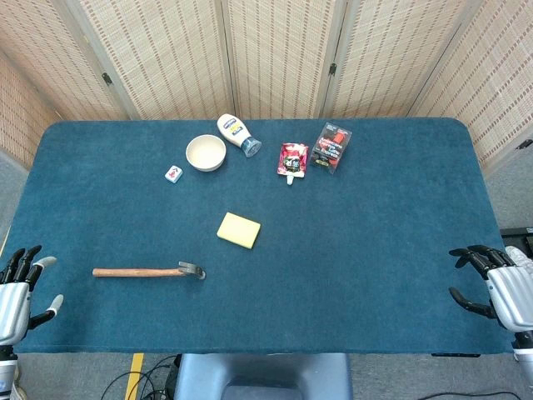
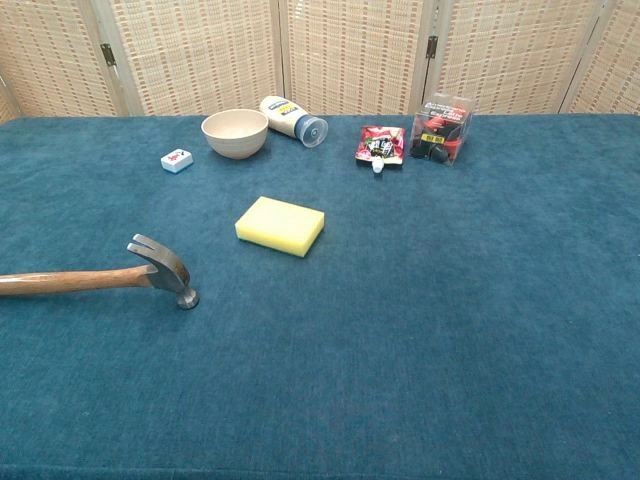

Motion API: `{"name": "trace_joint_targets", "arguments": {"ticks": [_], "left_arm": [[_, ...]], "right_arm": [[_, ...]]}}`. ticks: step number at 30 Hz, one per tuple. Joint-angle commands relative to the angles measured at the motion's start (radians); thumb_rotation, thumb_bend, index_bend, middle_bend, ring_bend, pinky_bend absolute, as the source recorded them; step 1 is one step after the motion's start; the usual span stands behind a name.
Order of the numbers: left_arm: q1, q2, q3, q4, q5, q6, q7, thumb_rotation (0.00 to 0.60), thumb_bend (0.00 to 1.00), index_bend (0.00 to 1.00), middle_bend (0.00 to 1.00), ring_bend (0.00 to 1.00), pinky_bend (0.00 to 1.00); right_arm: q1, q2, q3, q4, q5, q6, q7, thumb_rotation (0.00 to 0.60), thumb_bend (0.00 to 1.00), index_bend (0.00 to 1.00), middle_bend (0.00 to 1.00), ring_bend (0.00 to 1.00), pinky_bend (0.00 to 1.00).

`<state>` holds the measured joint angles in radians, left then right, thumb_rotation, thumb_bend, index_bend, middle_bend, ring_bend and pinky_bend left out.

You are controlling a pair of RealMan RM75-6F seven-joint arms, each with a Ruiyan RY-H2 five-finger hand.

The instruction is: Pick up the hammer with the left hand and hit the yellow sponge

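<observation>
A hammer (image 1: 148,272) (image 2: 100,278) with a wooden handle lies flat on the blue table, its metal head pointing right. A yellow sponge (image 1: 239,230) (image 2: 280,225) rests just beyond and to the right of the hammer head. My left hand (image 1: 20,288) hovers at the table's front left corner, fingers spread, holding nothing, well left of the handle's end. At the front right edge my right hand (image 1: 495,287) is likewise open and empty. Neither hand appears in the chest view.
Along the back of the table (image 1: 375,250) stand a cream bowl (image 1: 206,153), a tipped mayonnaise bottle (image 1: 238,134), a small white tile (image 1: 173,173), a red pouch (image 1: 292,159) and a clear box with red contents (image 1: 332,147). Folding screens close off the back.
</observation>
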<state>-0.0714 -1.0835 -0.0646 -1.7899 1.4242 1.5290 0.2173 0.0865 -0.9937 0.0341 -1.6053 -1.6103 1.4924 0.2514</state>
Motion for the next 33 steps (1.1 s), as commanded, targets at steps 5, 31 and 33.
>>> {"name": "trace_joint_targets", "arguments": {"ticks": [5,31,33], "left_arm": [[-0.007,-0.009,0.001,0.006,0.016,-0.007,-0.004,0.6,0.31,0.27,0.14,0.09,0.26],[-0.278,-0.158,-0.026,-0.005,-0.087,-0.401,0.144,0.6,0.31,0.19,0.18,0.09,0.26],[-0.295,-0.186,-0.032,0.014,-0.116,-0.421,0.16,0.6,0.31,0.19,0.18,0.09,0.26]], "right_arm": [[-0.002,0.003,0.002,-0.002,0.005,0.008,0.0,0.6,0.16,0.31,0.45,0.24,0.27],[-0.042,0.01,-0.005,0.027,0.009,0.066,0.038,0.6,0.16,0.31,0.45,0.24,0.27],[-0.042,0.01,-0.004,0.026,0.008,0.066,0.039,0.6,0.16,0.31,0.45,0.24,0.27]]}}
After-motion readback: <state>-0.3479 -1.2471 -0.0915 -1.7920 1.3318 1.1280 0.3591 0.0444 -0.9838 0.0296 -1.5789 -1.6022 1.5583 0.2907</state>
